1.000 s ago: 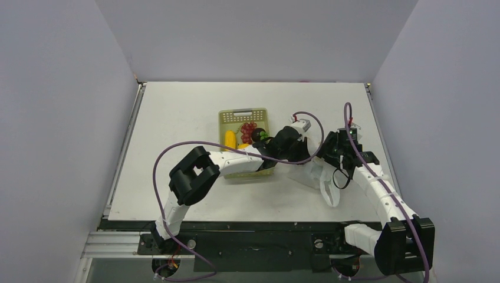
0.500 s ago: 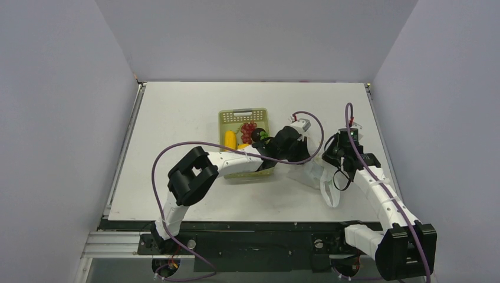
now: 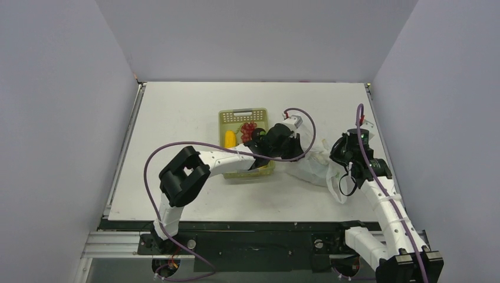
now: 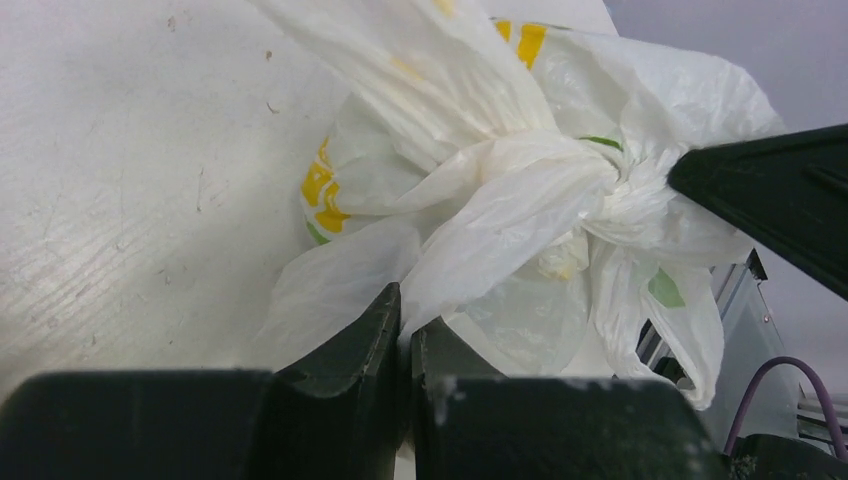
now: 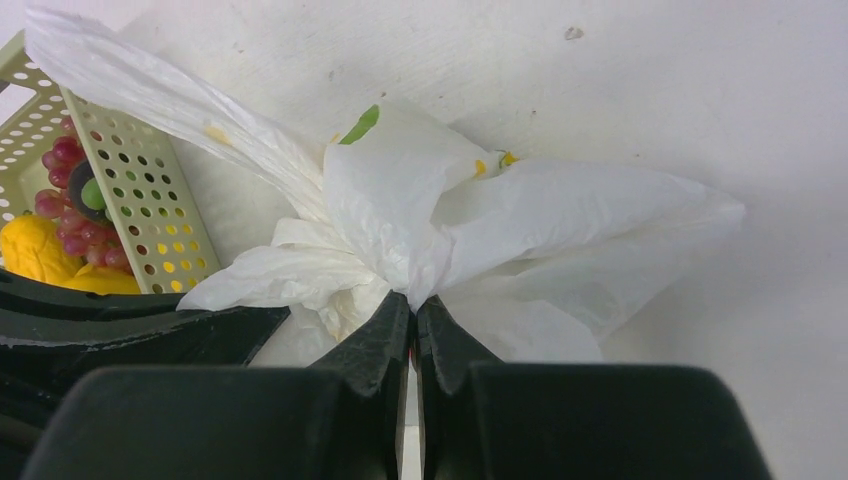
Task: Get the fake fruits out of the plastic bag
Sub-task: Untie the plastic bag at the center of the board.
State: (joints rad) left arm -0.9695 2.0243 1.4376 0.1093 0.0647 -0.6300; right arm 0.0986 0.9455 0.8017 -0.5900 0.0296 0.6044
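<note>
White, crinkly plastic bag [image 3: 314, 169] lies just right of the green slotted basket [image 3: 243, 113], its yellow-and-green print too crumpled to read and its contents hidden. The left gripper [image 4: 405, 322] is pinched on one twisted fold, and the right gripper [image 5: 412, 312] is clamped on another. Red grapes [image 5: 62, 152] and a yellow fruit [image 3: 230, 140] sit in the basket.

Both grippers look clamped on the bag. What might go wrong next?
Left gripper and right gripper each pinch bunched film of the plastic bag; pulling apart may tear it or let it slip out.
The bag looks twisted shut in the left wrist view, so it may stay closed.
The left arm crosses the green basket and might shove it.
</note>
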